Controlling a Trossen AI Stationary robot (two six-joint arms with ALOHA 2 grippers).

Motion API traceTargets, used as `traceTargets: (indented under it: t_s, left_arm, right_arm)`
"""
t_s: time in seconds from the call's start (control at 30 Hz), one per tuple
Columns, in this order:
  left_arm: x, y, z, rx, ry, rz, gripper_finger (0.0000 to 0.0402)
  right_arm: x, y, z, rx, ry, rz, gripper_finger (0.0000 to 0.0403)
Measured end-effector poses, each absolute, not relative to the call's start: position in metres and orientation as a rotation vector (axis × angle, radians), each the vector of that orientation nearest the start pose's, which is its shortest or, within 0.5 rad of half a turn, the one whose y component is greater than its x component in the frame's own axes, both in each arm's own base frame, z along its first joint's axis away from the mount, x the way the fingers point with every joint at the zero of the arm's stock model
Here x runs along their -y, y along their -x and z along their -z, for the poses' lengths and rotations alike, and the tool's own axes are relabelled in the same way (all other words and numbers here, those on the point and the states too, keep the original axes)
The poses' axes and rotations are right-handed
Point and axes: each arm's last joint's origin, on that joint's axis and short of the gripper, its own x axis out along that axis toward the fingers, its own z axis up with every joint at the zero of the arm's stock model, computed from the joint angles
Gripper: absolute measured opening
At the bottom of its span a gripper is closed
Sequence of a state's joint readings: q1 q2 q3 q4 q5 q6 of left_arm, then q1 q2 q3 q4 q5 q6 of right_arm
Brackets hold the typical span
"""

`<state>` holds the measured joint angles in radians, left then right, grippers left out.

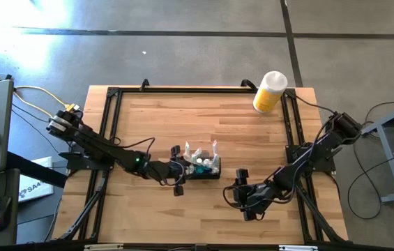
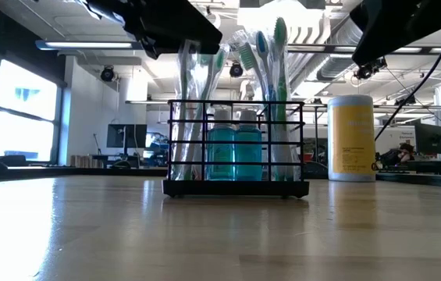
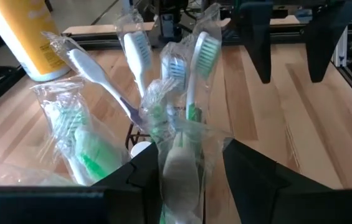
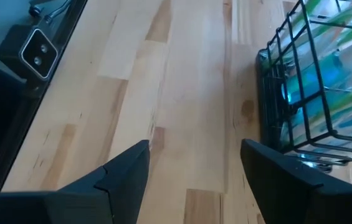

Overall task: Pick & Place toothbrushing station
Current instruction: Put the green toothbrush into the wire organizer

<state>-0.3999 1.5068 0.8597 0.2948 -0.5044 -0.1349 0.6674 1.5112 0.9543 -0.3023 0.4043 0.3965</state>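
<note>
The black wire-mesh caddy point(image 1: 203, 169) stands on its base on the wooden table, holding several plastic-wrapped toothbrushes and blue bottles; it also shows in the low view point(image 2: 236, 148) and the right wrist view point(image 4: 306, 106). My left gripper point(image 1: 178, 171) is open at the caddy's left end, up among the toothbrush tops. In the left wrist view point(image 3: 191, 177) its fingers stand on either side of one wrapped toothbrush point(image 3: 179, 165). My right gripper point(image 1: 239, 193) is open and empty over bare table right of the caddy, also seen in the right wrist view point(image 4: 194, 168). My left gripper has a finger point(image 3: 132, 180) on each side of a wrapped toothbrush that sticks up from the caddy. Whether the fingers touch its plastic wrap I cannot tell.
A yellow cylinder with a white cap point(image 1: 269, 91) stands at the table's far right corner, also in the low view point(image 2: 351, 136). Black frame rails point(image 1: 113, 125) run along the table's left, right and far sides. Bare wood lies in front of and behind the caddy.
</note>
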Motion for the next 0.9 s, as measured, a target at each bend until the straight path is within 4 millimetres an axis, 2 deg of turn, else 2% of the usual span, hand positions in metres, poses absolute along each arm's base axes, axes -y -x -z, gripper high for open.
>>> traceTargets:
  t_s: [0.47,0.9]
  left_arm:
    - [0.11,-0.293,-0.252,-0.279,-0.028,-0.067,0.0148]
    - [0.103,-0.277,-0.269,-0.293,-0.058,-0.059,0.0148]
  right_arm:
    - [-0.181,-0.247,-0.217,-0.778,0.066,-0.118,0.0245]
    - [-0.177,-0.246,-0.215,-0.786,0.184,-0.116,0.0243]
